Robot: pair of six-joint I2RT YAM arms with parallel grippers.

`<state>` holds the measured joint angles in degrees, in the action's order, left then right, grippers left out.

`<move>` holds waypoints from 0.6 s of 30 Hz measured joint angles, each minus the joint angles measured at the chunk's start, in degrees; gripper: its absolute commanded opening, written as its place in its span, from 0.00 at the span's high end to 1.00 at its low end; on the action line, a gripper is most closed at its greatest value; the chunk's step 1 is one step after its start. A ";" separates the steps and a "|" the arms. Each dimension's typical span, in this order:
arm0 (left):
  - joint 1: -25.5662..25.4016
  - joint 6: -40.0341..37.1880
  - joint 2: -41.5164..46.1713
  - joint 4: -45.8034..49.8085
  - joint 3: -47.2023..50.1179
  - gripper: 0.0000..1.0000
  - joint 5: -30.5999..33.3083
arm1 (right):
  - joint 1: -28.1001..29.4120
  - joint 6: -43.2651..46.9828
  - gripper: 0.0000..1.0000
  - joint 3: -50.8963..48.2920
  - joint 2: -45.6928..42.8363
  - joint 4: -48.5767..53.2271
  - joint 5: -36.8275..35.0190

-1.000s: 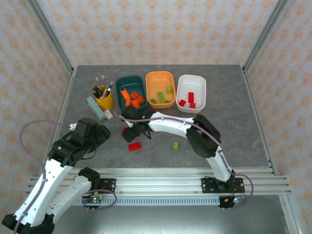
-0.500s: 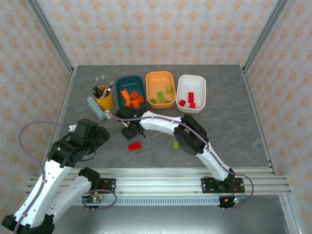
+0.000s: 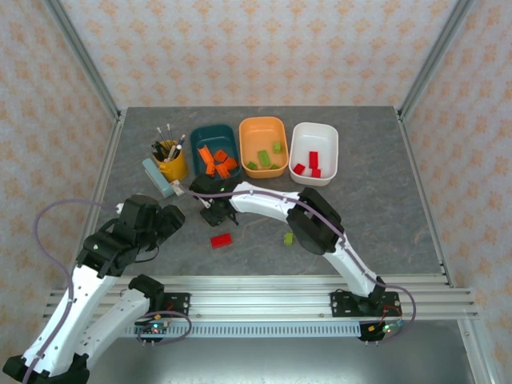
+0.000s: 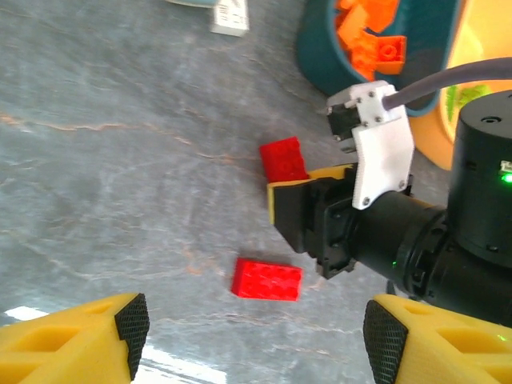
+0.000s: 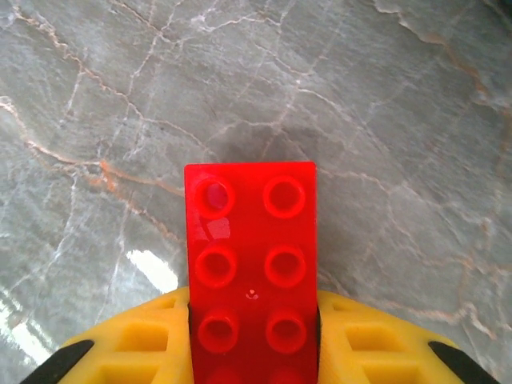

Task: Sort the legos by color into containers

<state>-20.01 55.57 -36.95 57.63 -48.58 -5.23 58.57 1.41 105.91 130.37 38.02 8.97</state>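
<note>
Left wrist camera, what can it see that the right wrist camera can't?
Left wrist view's extras: a loose red brick lying flat on the table, the dark teal bin holding orange bricks, and the right end effector seen from outside. Right wrist view's extras: the gripped red brick very close up, its round studs showing. Both share: that gripped red brick between the right end effector's yellow fingers, and the grey marbled table.

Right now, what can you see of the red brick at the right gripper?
The red brick is glossy plastic, two studs wide, three rows showing. Its rear end sits between the right gripper's yellow fingers, flush against both; the free end juts out over the grey marbled table. Whether it touches the table is unclear.
</note>
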 measured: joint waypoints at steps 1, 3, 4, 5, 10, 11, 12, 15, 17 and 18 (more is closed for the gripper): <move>0.00 -0.07 -0.44 -1.40 0.00 0.25 -0.85 | -0.13 -0.52 0.71 -1.27 -1.60 -0.20 -0.04; -0.02 -0.09 -2.01 -4.26 -0.07 0.25 -2.67 | -0.52 -1.55 0.71 -3.58 -5.27 -0.59 0.00; -0.07 -0.09 -3.23 -5.81 -0.17 0.25 -3.69 | -0.94 -2.10 0.71 -4.83 -7.41 -0.92 -0.02; -0.15 -0.09 -4.35 -6.99 -0.35 0.25 -4.42 | -1.44 -2.58 0.71 -6.14 -9.57 -1.40 -0.04; -1.92 -0.24 -13.53 -14.71 -4.22 0.24 -8.35 | -8.26 -5.40 0.71 -13.25 -22.75 -2.71 -0.68; -2.67 -0.55 -15.78 -16.31 -5.33 0.24 -9.11 | -10.38 -6.01 0.71 -14.56 -25.03 -2.99 -0.70; -3.54 -0.85 -18.18 -17.62 -6.64 0.24 -9.62 | -12.79 -6.71 0.71 -15.78 -27.06 -3.13 -0.72; -6.82 -2.12 -26.08 -21.57 -11.19 0.24 -10.93 | -20.85 -8.55 0.71 -18.27 -30.86 -3.06 -0.96; -8.61 -2.99 -30.93 -23.93 -14.08 0.24 -11.56 | -25.79 -9.64 0.71 -18.56 -31.21 -2.71 -1.44; -9.38 -3.19 -33.22 -24.94 -15.50 0.24 -12.04 | -28.09 -10.21 0.71 -18.58 -31.01 -2.51 -1.49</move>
<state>-29.39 52.38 -70.17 32.69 -64.07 -17.28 30.48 -8.80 87.33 99.35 35.51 7.49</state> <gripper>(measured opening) 0.759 0.301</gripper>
